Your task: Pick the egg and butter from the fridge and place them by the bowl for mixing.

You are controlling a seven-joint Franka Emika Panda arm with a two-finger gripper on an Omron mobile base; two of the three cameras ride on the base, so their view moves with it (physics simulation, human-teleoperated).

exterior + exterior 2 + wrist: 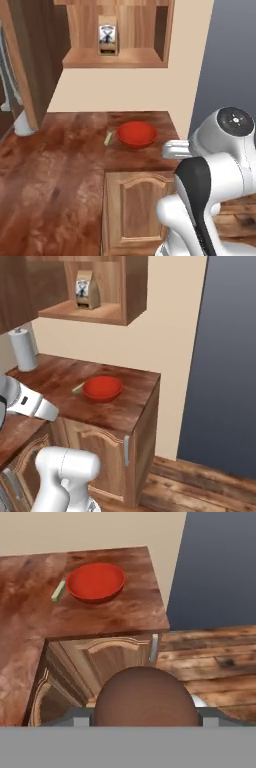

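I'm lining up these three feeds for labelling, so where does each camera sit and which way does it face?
Left base view: behind the arm's left, looking forward and down at the counter with the bowl; white arm at lower right.
Right base view: behind the arm's right, same counter corner; arm at lower left.
Hand view: on the hand, looking down along the end effector, which holds the egg.
All three share the bowl and the butter.

The white arm [210, 190] rises folded in the near right of the left base view, its dark-jointed elbow bent and a link reaching left. In the hand view the jaws of the gripper [146, 714] stand partly apart, closed on the egg [146, 697], a reddish-brown round between them.
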